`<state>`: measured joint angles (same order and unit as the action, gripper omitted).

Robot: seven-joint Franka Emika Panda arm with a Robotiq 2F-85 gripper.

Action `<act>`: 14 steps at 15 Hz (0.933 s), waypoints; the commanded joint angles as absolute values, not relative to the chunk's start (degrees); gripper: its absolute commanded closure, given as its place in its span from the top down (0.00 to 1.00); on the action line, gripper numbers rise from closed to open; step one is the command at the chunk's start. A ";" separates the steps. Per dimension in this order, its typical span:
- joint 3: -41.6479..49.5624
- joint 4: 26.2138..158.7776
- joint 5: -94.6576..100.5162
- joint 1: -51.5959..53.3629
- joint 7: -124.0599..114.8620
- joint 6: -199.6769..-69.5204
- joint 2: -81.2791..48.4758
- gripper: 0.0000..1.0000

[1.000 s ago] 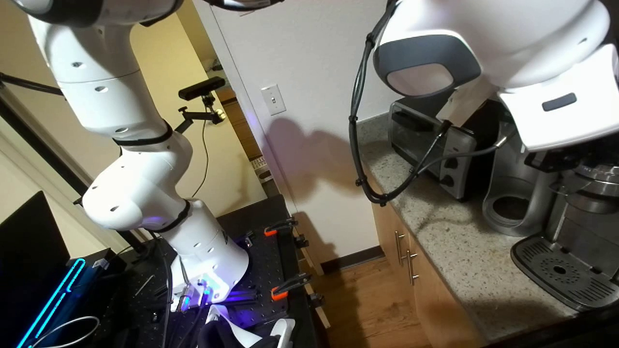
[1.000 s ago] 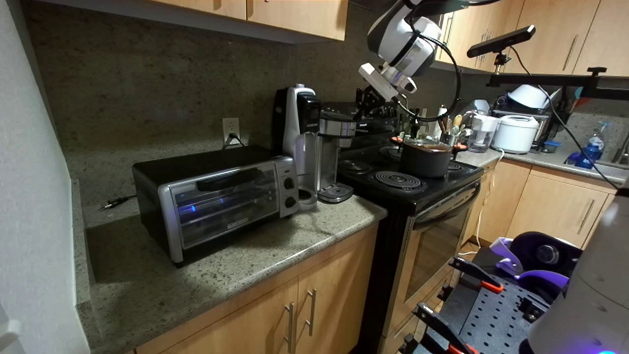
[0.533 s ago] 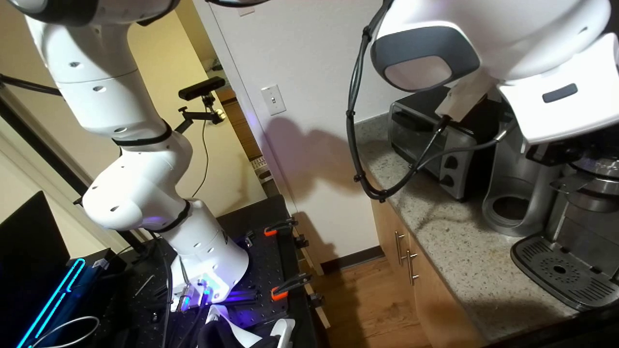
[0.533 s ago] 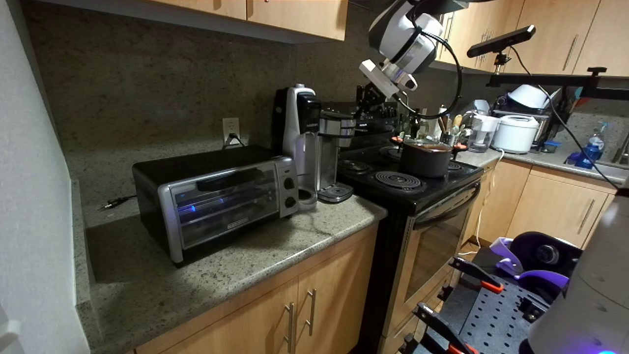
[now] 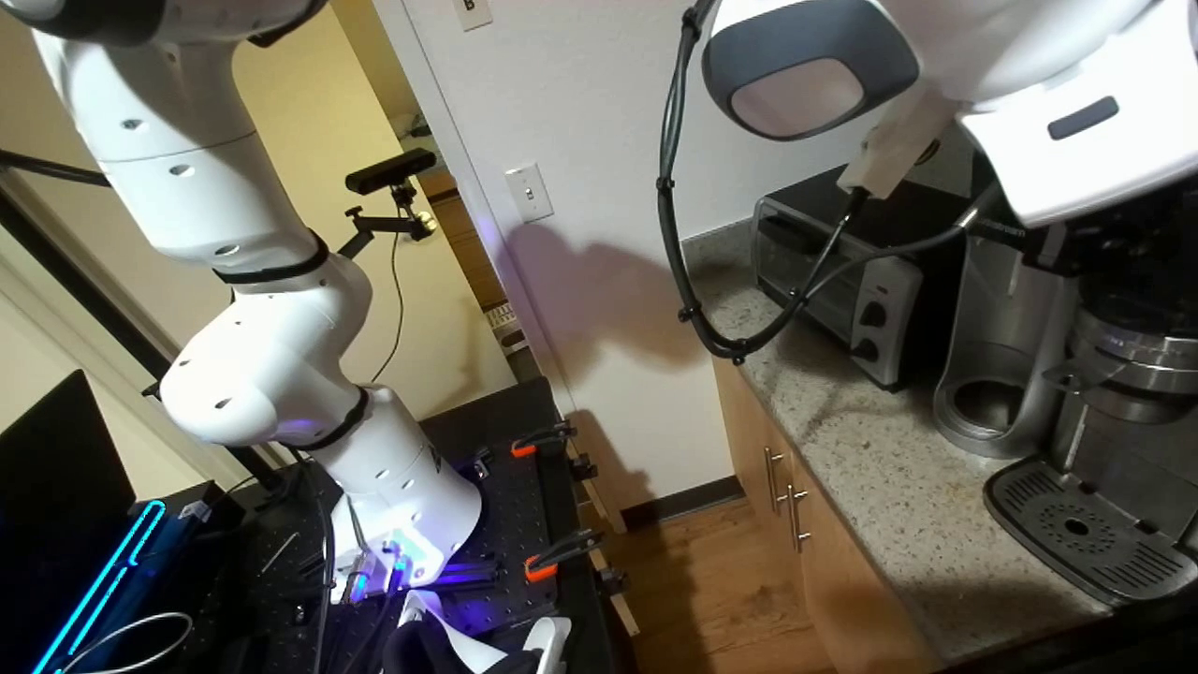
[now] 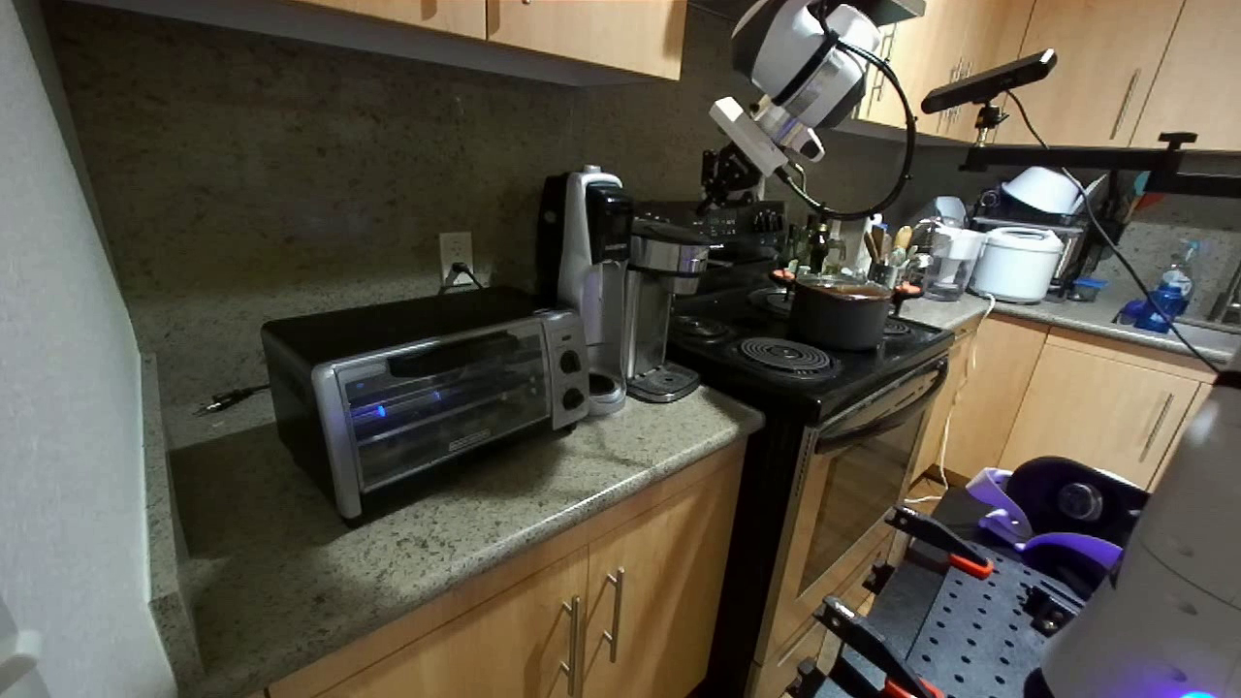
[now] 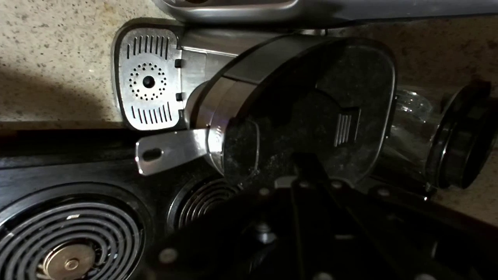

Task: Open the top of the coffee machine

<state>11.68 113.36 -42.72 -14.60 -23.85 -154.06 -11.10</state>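
Note:
The coffee machine (image 6: 648,310) is the steel one with a drip tray (image 7: 149,79), at the counter's end beside the stove. Its top, a dark lid (image 7: 362,74), lies down over the steel band of the head in the wrist view. A flat metal lever (image 7: 171,151) sticks out from the head toward the stove. My gripper (image 7: 307,159) is dark and shut, with nothing seen in it; its tips overlap the lid's stove-side part in the wrist view. In an exterior view the gripper (image 6: 708,206) hangs just above the head. Whether it touches the lid I cannot tell.
Close beside stands a tall silver and black machine (image 6: 582,233), then a toaster oven (image 6: 436,388). A dark pot (image 6: 842,315) sits on the stove. Behind the head is a clear jar with a black lid (image 7: 459,136). Wall cabinets (image 6: 582,34) hang above.
My arm and gripper have risen a little above the coffee machine. The machine's head has shifted slightly toward the room, and its drip tray has moved a little too.

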 commanded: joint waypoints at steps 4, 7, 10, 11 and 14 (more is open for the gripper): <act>11.74 114.57 -42.96 -14.24 -23.37 -152.65 -8.56 0.30; 11.93 114.98 -42.67 -14.22 -23.67 -153.09 -8.59 0.45; 12.31 115.48 -42.25 -14.36 -23.82 -153.58 -9.22 0.68; 12.33 115.60 -42.47 -14.47 -23.52 -153.64 -9.42 0.74; 12.05 115.99 -43.65 -14.72 -22.28 -153.83 -9.80 0.98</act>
<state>12.12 114.94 -42.63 -14.62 -23.85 -153.91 -10.42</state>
